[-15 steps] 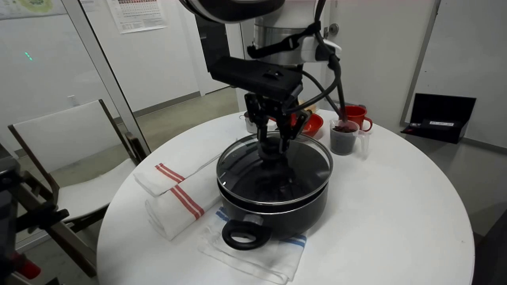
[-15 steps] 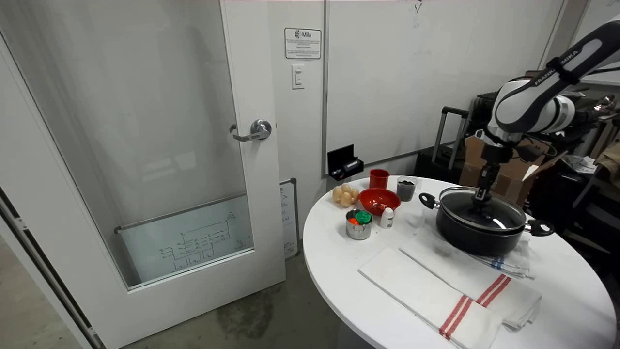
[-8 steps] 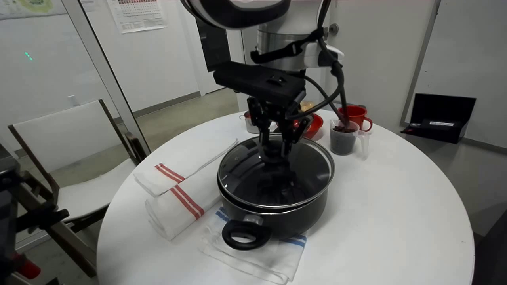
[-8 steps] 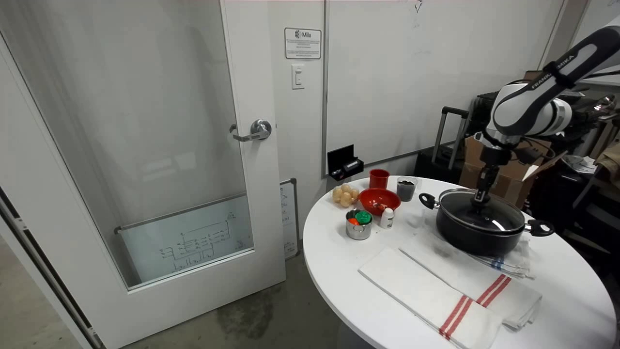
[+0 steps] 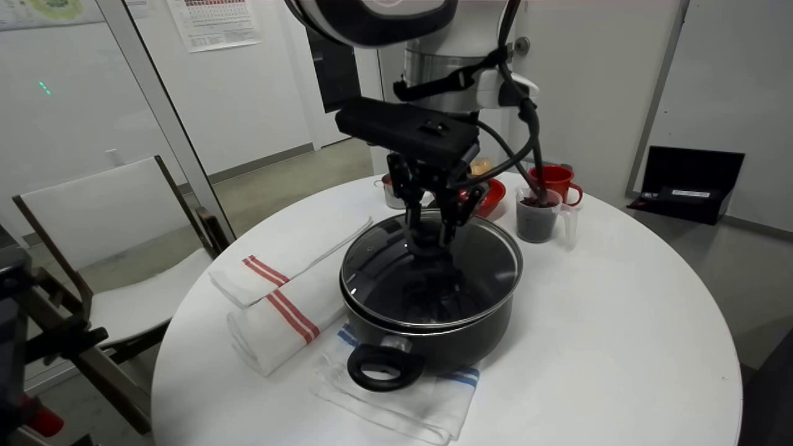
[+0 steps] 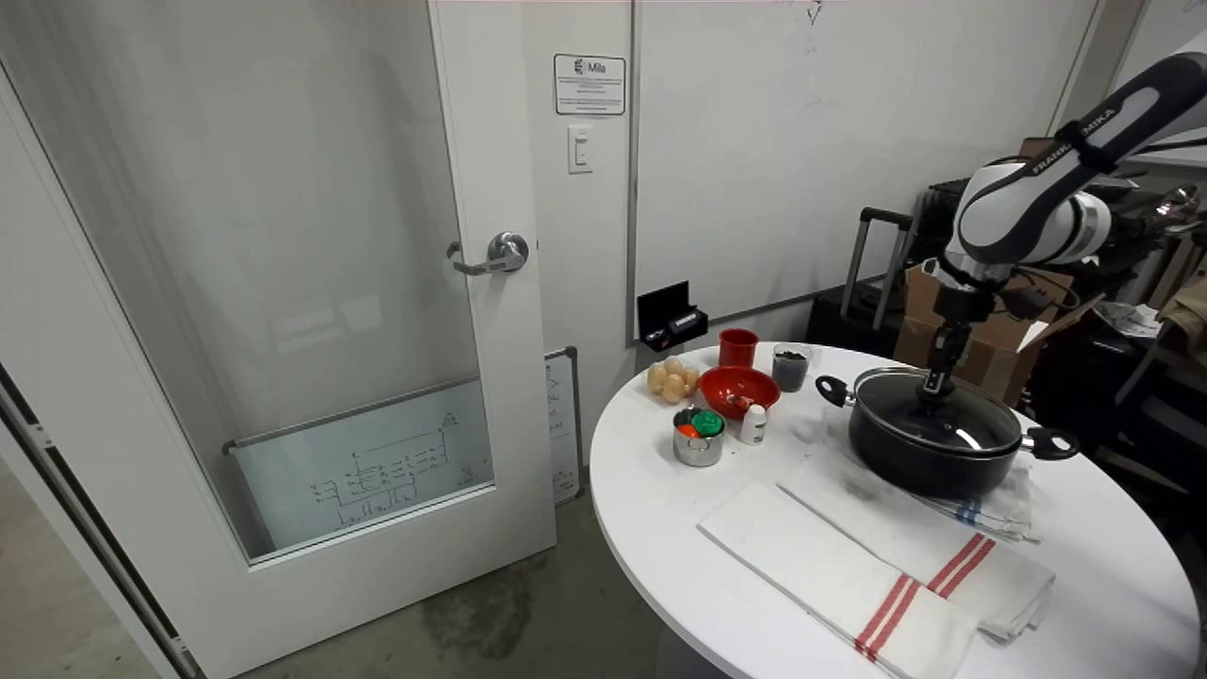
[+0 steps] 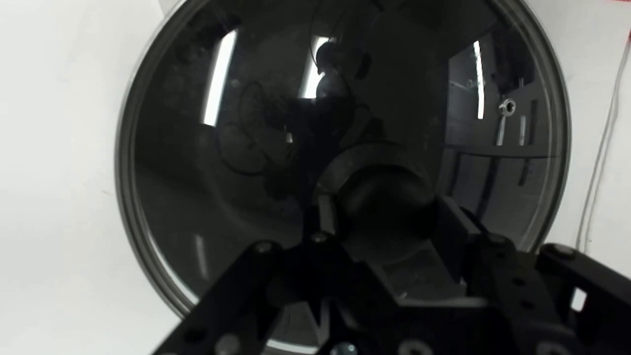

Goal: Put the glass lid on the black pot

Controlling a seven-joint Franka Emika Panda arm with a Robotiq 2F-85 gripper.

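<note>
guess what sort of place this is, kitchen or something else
Probably a research lab or office rather than a kitchen, despite the black pot: there is a large whiteboard, a sign reading Mila, and a robot arm.

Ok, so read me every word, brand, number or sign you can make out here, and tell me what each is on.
"Mila": wall sign; its smaller print is unreadable.
"FRANK… MIKA": robot arm; a black strap hides the letters between.
Too small or blurred to read: writing on the low whiteboard, marks on the large whiteboard, wall chart, labels on the white bottle and black box.
No readable numbers.
</note>
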